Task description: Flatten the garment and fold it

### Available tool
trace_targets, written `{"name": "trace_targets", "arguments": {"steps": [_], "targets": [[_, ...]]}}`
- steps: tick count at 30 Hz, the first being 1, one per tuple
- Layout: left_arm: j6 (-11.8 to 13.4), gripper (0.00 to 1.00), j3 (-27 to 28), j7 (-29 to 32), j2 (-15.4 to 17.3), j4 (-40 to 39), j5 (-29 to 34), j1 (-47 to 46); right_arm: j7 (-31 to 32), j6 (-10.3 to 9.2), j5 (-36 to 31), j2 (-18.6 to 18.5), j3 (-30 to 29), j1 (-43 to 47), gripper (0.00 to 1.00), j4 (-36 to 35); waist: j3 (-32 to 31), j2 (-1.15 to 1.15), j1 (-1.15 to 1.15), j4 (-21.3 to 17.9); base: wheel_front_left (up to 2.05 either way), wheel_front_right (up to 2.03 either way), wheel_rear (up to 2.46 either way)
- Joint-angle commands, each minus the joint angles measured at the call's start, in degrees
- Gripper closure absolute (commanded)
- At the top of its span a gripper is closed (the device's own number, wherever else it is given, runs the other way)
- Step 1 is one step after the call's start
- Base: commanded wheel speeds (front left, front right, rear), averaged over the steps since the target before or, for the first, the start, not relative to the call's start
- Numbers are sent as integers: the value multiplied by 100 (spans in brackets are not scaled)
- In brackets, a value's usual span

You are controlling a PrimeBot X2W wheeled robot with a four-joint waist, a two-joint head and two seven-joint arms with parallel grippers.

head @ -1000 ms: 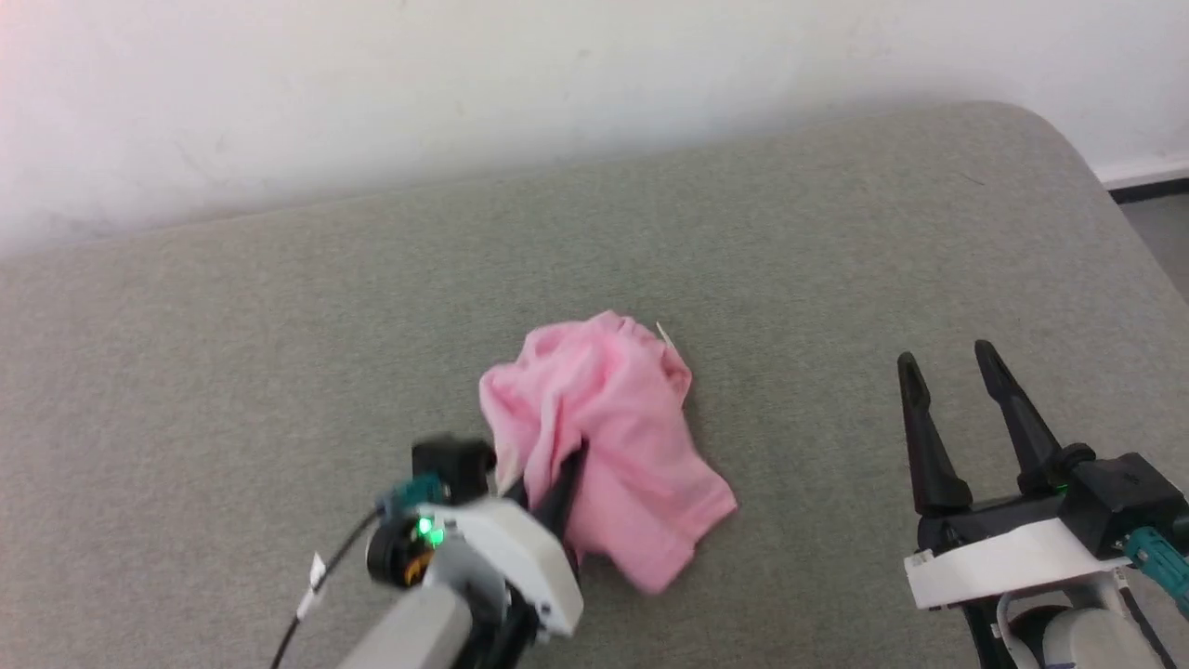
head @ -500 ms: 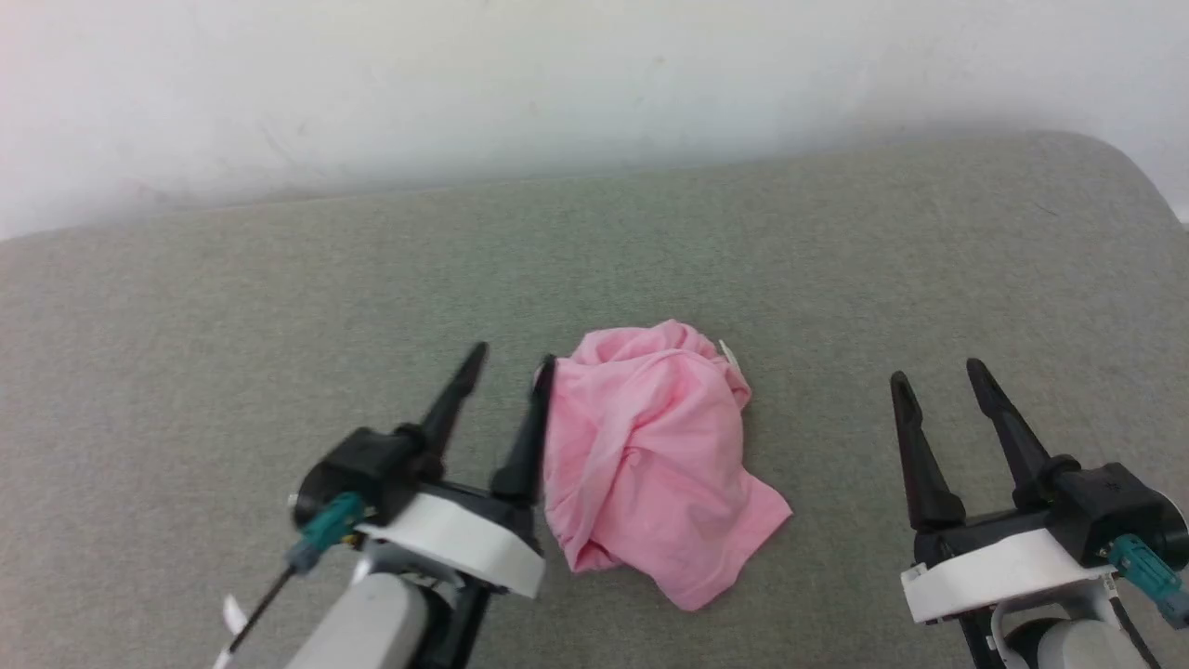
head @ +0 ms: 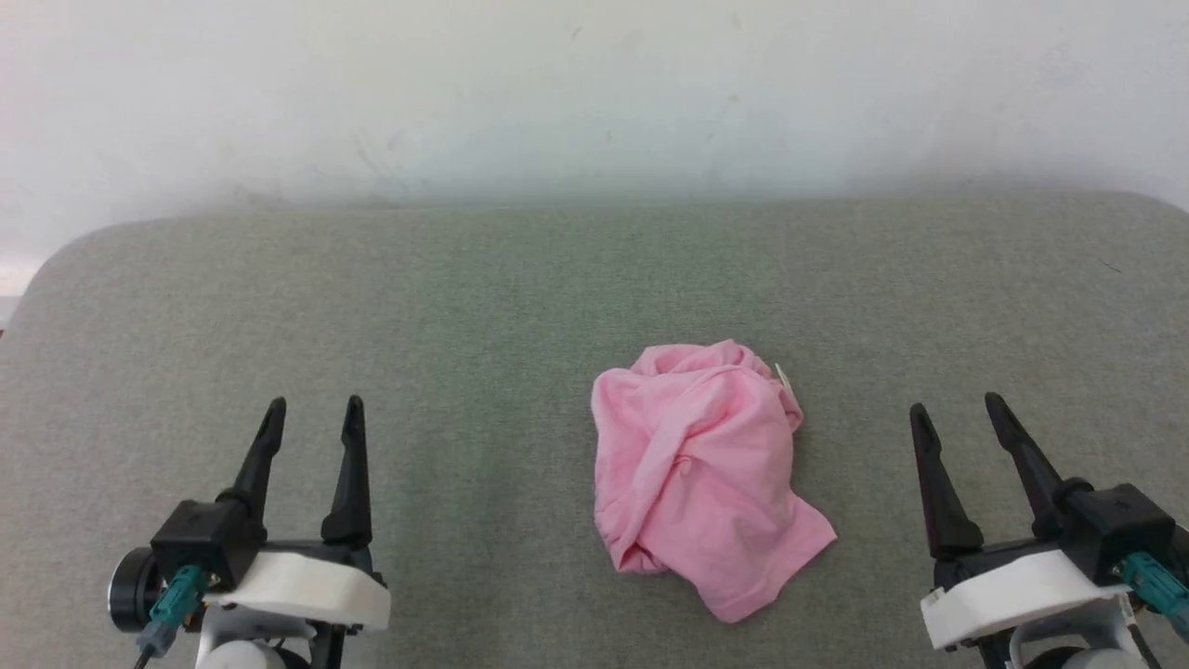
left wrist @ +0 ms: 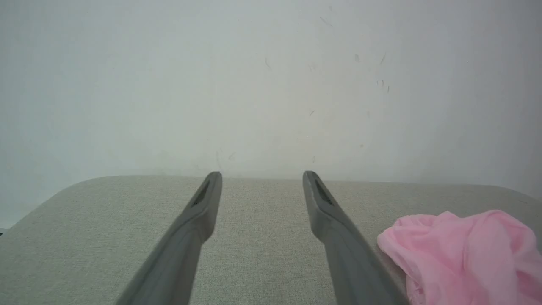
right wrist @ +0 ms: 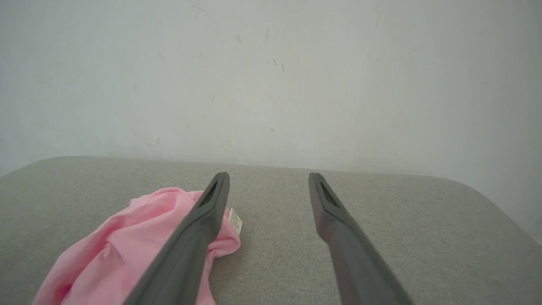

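Pulled back off the cloth, the left gripper (head: 315,404) is sitting low on the left, its fingers spread and empty. The right gripper (head: 955,405) is standing likewise, fingers apart, holding nothing. The garment (head: 701,474) is lying crumpled between them on the grey cushion (head: 464,307), touching neither.

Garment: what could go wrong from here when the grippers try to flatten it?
1. The garment is a bunched heap of overlapping folds; a pinch may catch several layers and lift a lump.
2. The left gripper and right gripper stand open, apart from it; its edges are hard to trace, so they may grab mismatched points.
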Motion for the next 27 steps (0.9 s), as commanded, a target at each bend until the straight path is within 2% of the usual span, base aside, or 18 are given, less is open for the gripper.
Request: {"name": "trace_targets", "arguments": {"steps": [1,5,10,14,20,26,27], "targets": [[35,0,68,-26,12,-5,77,92,36,-5,-46,13,-52,73,0,-47,-30,0,1,97,0,0,0],[-7,0,156,-27,-43,-46,195,125,401,-5,93,13,-150,61,0,107,-8,0,1,204,0,0,0],[-105,0,178,-27,-157,-66,314,53,1968,-5,144,-29,75,-106,0,747,75,0,1,375,0,0,0],[-179,0,216,-27,-305,-105,378,-20,2918,-5,399,-356,518,-417,0,1018,217,0,1,528,0,0,0],[-320,0,294,-27,-534,-80,473,-118,3816,-5,921,-708,1141,-899,0,1689,364,0,1,714,0,0,0],[-472,0,459,-27,-697,2,550,-155,4415,-5,1582,-807,1520,-1062,0,2140,378,0,1,783,0,0,0],[-495,0,490,-27,-716,19,563,-147,4484,-5,1683,-829,1563,-1075,52,2142,365,0,1,777,0,0,0]]}}
